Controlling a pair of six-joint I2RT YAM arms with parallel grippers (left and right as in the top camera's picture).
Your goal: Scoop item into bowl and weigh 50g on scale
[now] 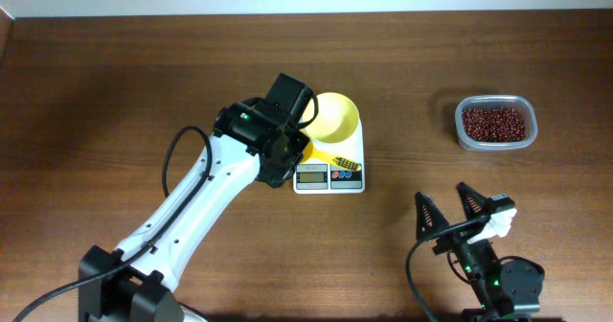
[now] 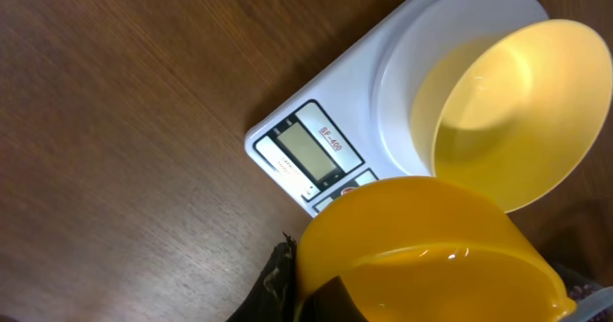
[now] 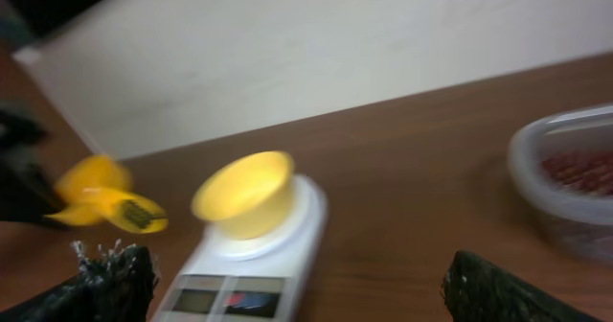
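- The beans point(image 1: 494, 123) lay as a loose heap in a clear tub point(image 1: 496, 99), well apart from the left claw point(image 1: 295, 152), off beyond the bowl and scale on its far side.
- They were nearer the right claw point(image 1: 446, 205), ahead of its fingertips and a little to its right, but not touching it.
- No beans showed in the bowl point(image 1: 333, 119); in the left wrist view its inside was bare yellow.
- The bowl sat on the round plate of the scale point(image 1: 329, 176), just ahead of the left claw, most likely so that whatever is tipped in gets weighed at once.
- The scale's display faced the arms; I could not read any figure on it.
- The left claw was clamped tight on a yellow scoop point(image 2: 421, 255), held well above the table by the scale's display end. Where exactly the fingers gripped it was hidden.
- The scoop's cup looked bare inside, so I judged that no load had been fetched yet.
- The right claw stood spread as wide as it goes and gripped nothing, hovering well above the table near the table's front edge, perhaps kept clear of the working arm.
- Judged from this, the weighing was at its start: the scoop needs to cross to the tub, far from the claw that held it.
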